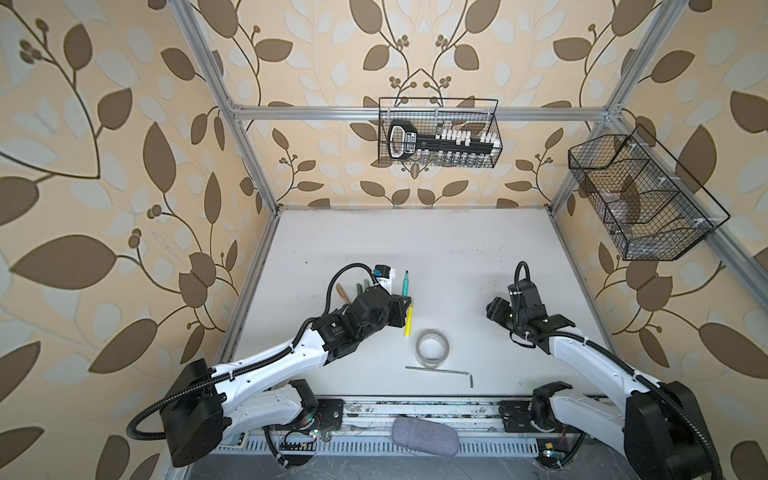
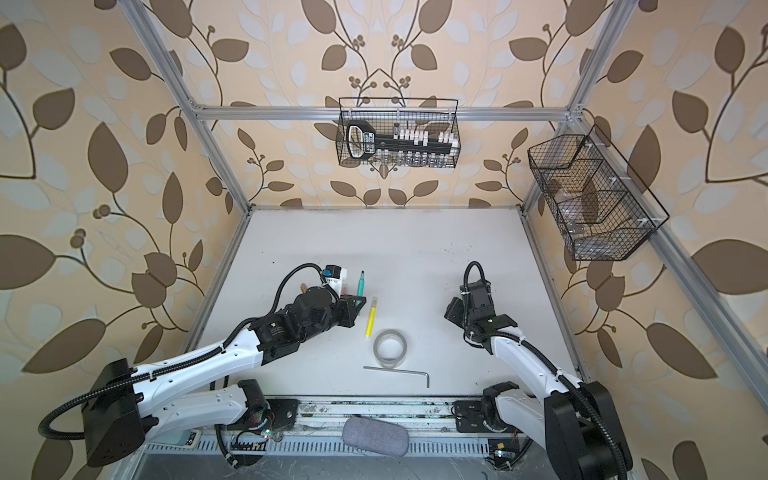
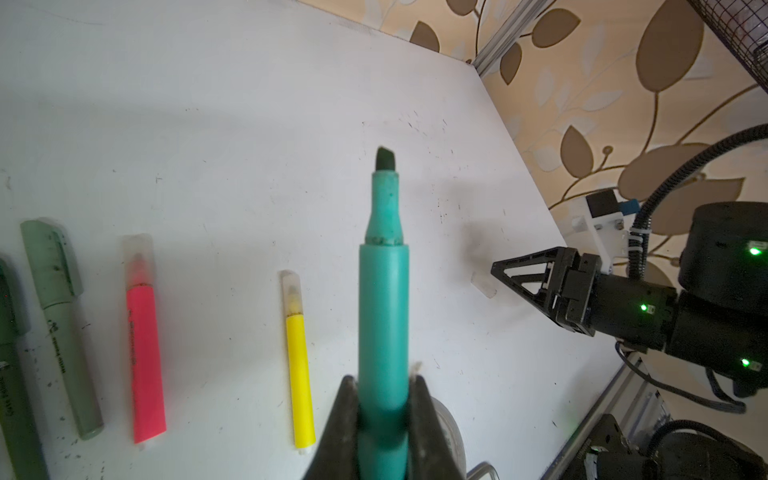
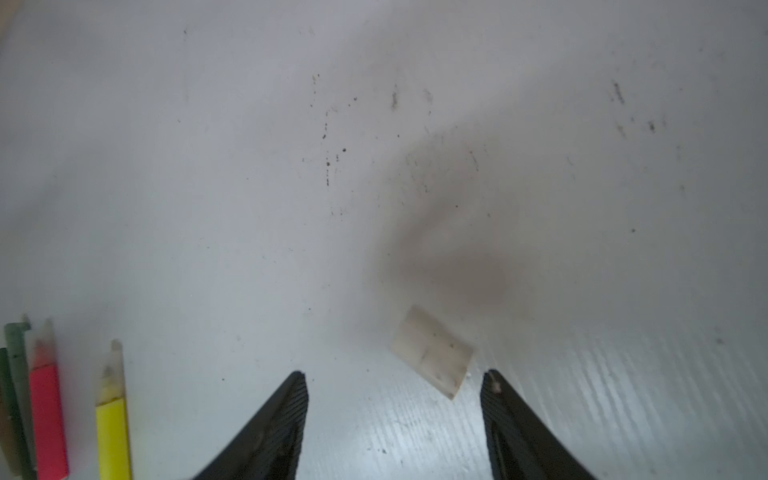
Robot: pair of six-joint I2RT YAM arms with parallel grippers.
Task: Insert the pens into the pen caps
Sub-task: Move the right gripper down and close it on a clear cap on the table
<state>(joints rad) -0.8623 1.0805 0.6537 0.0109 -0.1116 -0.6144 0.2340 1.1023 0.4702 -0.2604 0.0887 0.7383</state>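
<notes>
White tabletop [image 1: 457, 249], ink-flecked: left fingers [image 3: 345, 415] clench the uncapped green marker [image 3: 382, 311], tip outward for capping; at its three o'clock, right fingers [image 4: 282, 415] hang spread by a loose clear cap [image 4: 434, 351].

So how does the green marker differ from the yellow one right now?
The green marker is clamped in the left end effector; the yellow marker lies free on the table. The green marker's dark chisel tip is bare; the yellow marker wears a clear cap. Both point roughly the same way in the left wrist view.
</notes>
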